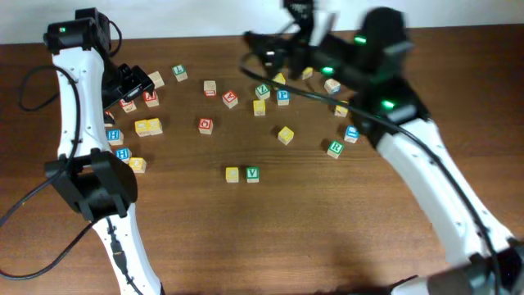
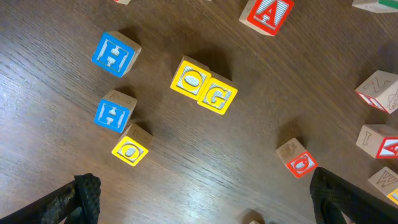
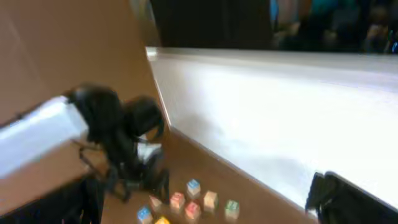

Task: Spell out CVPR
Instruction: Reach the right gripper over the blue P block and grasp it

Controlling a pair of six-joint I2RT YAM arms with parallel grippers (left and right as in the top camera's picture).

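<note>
Looking down on a brown wooden table point(image 1: 327, 229) with letter blocks strewn over the far half. Nearest the front, out in the open middle, a green V block point(image 1: 252, 174) a small gap away from a yellow block point(image 1: 232, 174) on the side toward the left arm, letter on the yellow one too small to read. Also spotting a green R block point(image 1: 335, 148) further toward the right arm, plus a second green V point(image 1: 262, 90) just beside a blue-lettered block point(image 1: 282, 96) near the back. Can't pick out a C for sure from above. Left pincer point(image 1: 127, 86) hanging over the cluster on its own side, fingers point(image 2: 81, 199) spread wide at the two bottom corners of the wrist view, nothing between them. Below it: an upper blue H block point(image 2: 116, 54), a lower blue H block point(image 2: 113, 114) with a small yellow O block point(image 2: 130, 149) just beside it, a yellow O and G pair point(image 2: 204, 88) stuck together, a red block point(image 2: 301, 163) off on its own, a red A block point(image 2: 268, 14) at the top edge. Right pincer point(image 1: 264, 51) up over the far edge, all motion blur. Wrist view aimed across at the white wall, fingers point(image 3: 348, 199) wide apart at the frame edges, gripping nothing.
</note>
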